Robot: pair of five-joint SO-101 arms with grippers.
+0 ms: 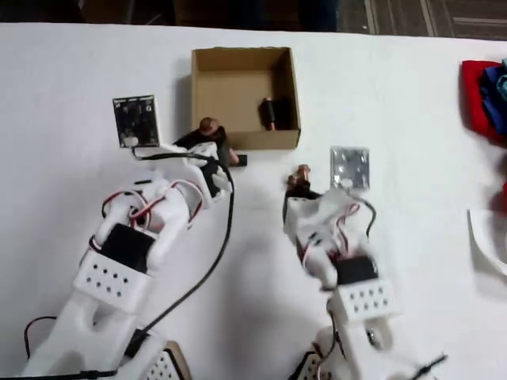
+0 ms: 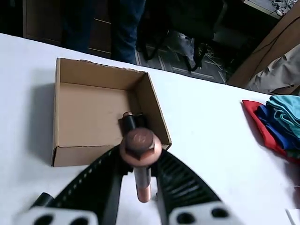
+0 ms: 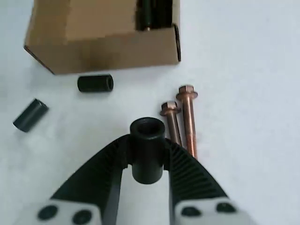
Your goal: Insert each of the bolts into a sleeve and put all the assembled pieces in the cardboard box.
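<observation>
A: Your left claw (image 2: 140, 161) clamps a bolt (image 2: 142, 180), head up, just outside the cardboard box (image 2: 70, 155).
B: And your right claw (image 3: 146, 140) grips a sleeve (image 3: 147, 159) upright, with two loose bolts (image 3: 189, 117) just beside it on the tabletop (image 3: 243, 70), short of that box.

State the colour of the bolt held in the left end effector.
Copper-coloured. The bolt shows best in the left wrist view.
</observation>
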